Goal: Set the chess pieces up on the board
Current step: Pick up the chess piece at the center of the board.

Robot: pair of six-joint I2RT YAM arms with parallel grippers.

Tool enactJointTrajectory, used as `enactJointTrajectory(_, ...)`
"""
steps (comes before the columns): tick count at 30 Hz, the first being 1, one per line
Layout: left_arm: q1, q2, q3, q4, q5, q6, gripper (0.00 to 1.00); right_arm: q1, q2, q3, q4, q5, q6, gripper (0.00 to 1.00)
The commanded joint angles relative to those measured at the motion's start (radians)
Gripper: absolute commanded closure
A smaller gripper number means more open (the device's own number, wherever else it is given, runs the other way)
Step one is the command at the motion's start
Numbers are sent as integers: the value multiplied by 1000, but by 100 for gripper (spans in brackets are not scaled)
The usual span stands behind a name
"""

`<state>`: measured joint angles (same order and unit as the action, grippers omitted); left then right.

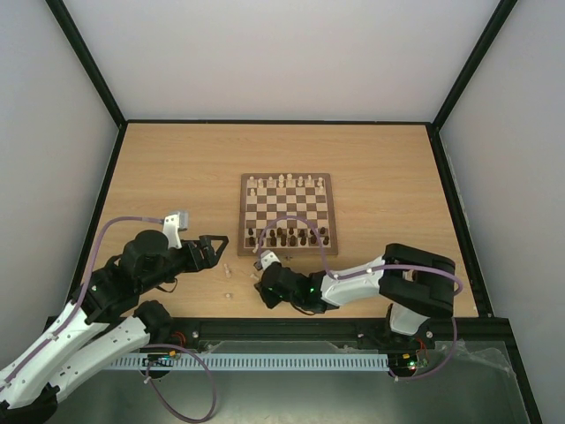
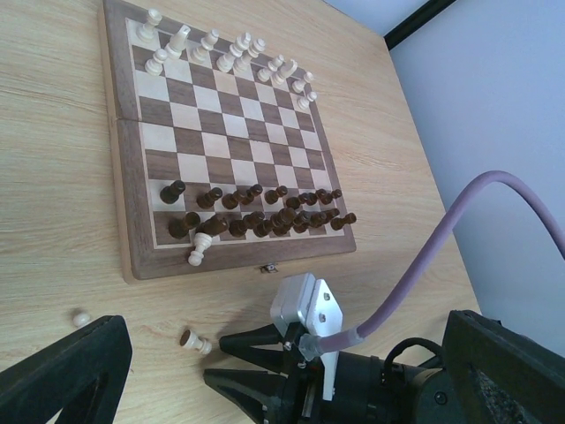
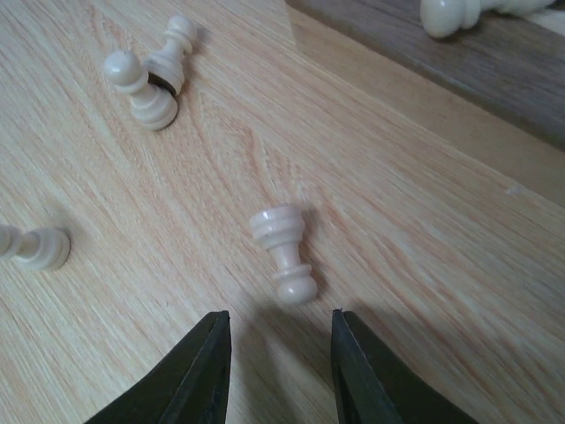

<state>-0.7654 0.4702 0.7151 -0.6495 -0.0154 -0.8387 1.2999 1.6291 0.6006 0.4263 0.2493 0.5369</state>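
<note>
Wood-grain table (image 1: 177,168) from above: the board (image 1: 285,215) sits mid-table. The left gripper (image 1: 212,250) is spread wide and empty, and the right gripper (image 1: 263,261) is low by the board's near edge.

Left wrist: pale chess pieces (image 2: 231,55) line the far row.

Right wrist: a fallen pawn (image 3: 284,252) lies just ahead of part-open, empty jaws. It is probably light, hard and smooth, and apt to roll; pinch across its narrow stem. No readable writing.
</note>
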Motion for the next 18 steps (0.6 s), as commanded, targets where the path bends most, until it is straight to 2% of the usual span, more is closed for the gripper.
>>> enactJointTrajectory(1,-5,0,-9,10,2,-7,1,10,50,37,-4,48,-18,69)
enactJointTrajectory(6,-5,8,-13,19,5,-4,1,9,83,57,-14,64,-17,69)
enactJointTrajectory(18,-5,13,-15,28,12,-4,1,10,96,56,-26,54,-25,83)
